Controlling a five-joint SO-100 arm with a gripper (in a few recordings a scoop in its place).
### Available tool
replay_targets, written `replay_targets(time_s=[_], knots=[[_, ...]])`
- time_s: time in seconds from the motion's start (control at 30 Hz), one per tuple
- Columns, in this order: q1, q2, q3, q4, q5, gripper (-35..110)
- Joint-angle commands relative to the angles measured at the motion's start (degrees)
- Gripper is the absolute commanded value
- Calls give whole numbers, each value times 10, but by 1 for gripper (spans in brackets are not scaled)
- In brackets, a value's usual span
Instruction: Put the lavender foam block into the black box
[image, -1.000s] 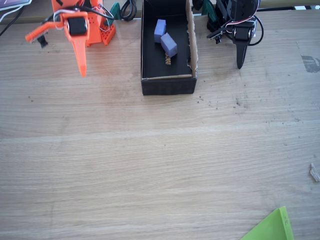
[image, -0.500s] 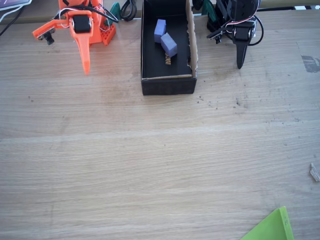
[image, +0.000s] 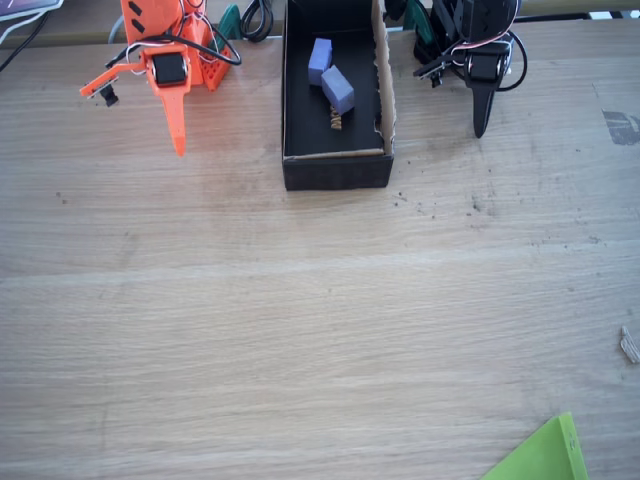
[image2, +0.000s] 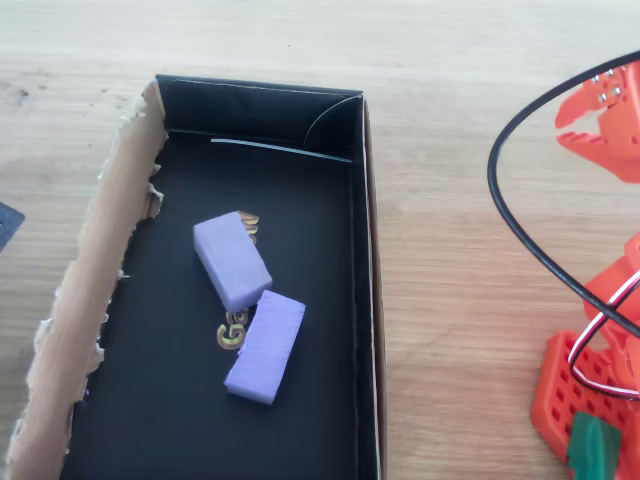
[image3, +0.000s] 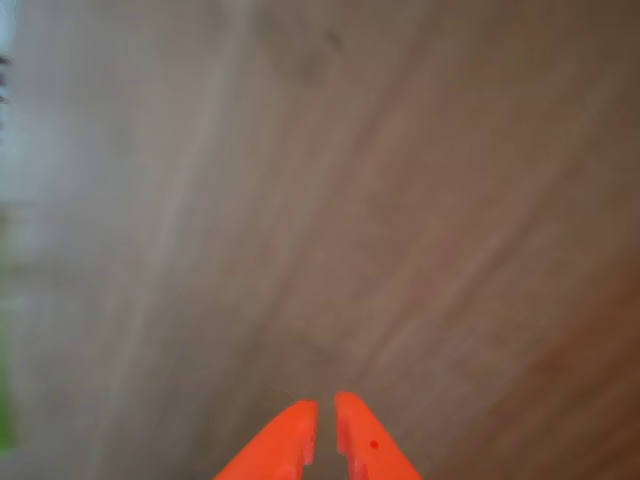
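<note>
We see a pale wood-grain counter (image: 300, 330), broad and mostly bare, with a scatter of dark specks near the right of the black box (image: 336, 90) and a darker smudge toward the far right edge in the fixed view. A bright green sheet corner (image: 545, 455) pokes in at the near right, and a small pale scrap (image: 629, 345) lies at the right edge. Cables (image: 255, 18) run along the far edge.

The black box sits at the far middle of the counter, its ragged brown cardboard side on the right in the fixed view and on the left in the overhead view. Inside it we find the lavender foam block (image2: 266, 346) lying flat on the black floor, one end touching its twin lavender block (image2: 231, 261), which partly covers the gold lettering (image2: 232, 333).

The orange arm's pincer (image: 179, 148) hangs to the left of the box, well apart from it, tip pointing at the counter. In the wrist view the pincer (image3: 326, 413) has its two fingers (image3: 290, 440) nearly together, a thin slit between them, with nothing held; blurred wood lies beyond.
</note>
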Motion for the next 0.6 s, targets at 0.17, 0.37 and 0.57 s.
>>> replay_targets(time_s=[0.17, 0.37, 0.57], knots=[[34, 6, 2, 62, -47, 0], [33, 6, 2, 62, -78, 0], [31, 6, 2, 62, -78, 0]])
